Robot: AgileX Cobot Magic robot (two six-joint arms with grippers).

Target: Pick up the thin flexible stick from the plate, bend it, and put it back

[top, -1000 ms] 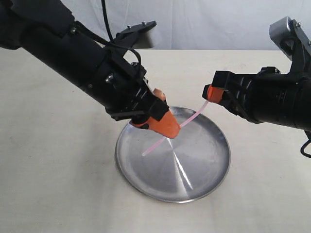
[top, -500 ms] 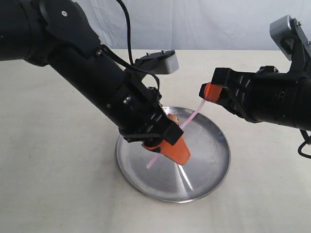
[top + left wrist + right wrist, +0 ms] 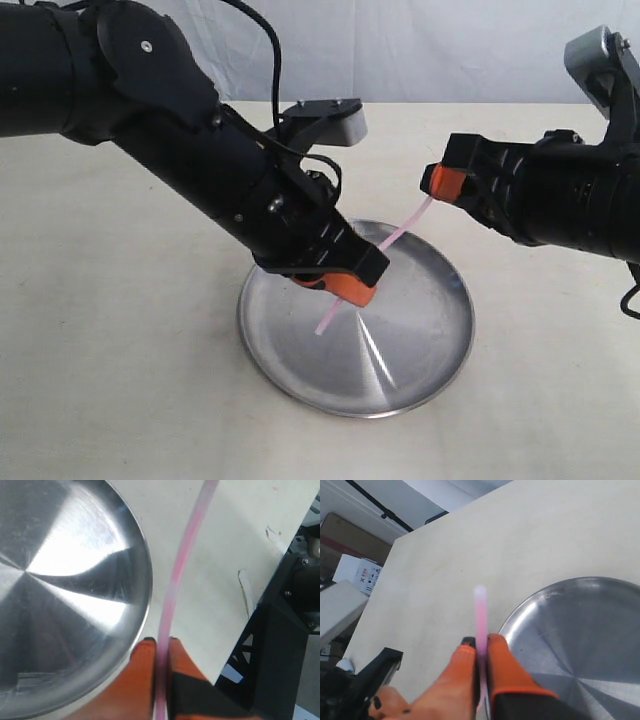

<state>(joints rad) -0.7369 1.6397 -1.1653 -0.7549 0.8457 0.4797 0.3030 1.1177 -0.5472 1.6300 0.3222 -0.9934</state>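
Here, the thin flexible stick, pale pink and gently curved, slants over the plate, a shiny brushed-metal disc; the left gripper and right gripper each pinch it between orange fingers.

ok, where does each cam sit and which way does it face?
Exterior: off the arms, raised, looking down at the plate on the table; both arms, left gripper and right gripper show.
Left wrist: on the left arm, looking along its orange fingers at the stick and plate rim.
Right wrist: on the right arm, looking along its orange fingers at stick tip and plate.
Shared: every view shows stick and plate.
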